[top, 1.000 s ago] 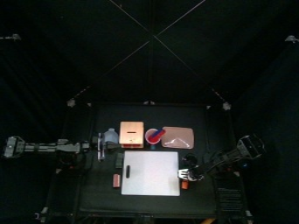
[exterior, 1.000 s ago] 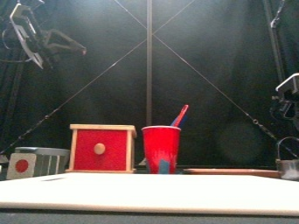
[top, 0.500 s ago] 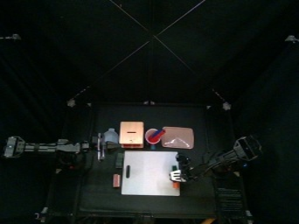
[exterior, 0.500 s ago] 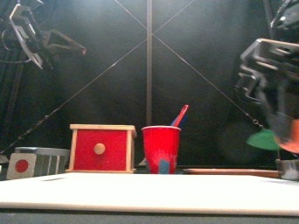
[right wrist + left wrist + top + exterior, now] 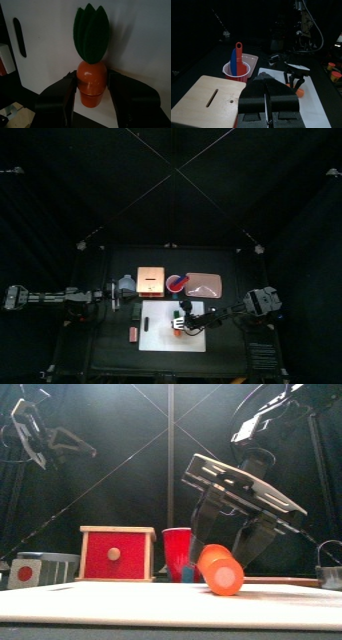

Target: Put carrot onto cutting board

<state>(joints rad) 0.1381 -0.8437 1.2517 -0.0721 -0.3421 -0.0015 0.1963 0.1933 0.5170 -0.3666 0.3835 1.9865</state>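
The orange carrot [image 5: 92,80] with green leaves is clamped between my right gripper's jaws [image 5: 92,97]. In the top view the right gripper [image 5: 189,319] reaches over the middle of the white cutting board [image 5: 158,333] with the carrot [image 5: 179,326] under it. In the front view the carrot [image 5: 221,570] hangs at the board's surface [image 5: 120,605] below the right gripper [image 5: 230,534]; I cannot tell whether it touches. My left gripper [image 5: 119,293] rests shut and empty at the table's left, beside the wooden box.
Behind the board stand a red-fronted wooden box [image 5: 115,553], a red cup [image 5: 179,550] with utensils and a pinkish tray [image 5: 205,283]. A small reddish piece [image 5: 134,334] lies left of the board. A grey holder [image 5: 38,568] stands far left.
My right arm has swung from the board's right edge to over its middle, carrying the carrot across at about the same low height. The left arm has not moved.
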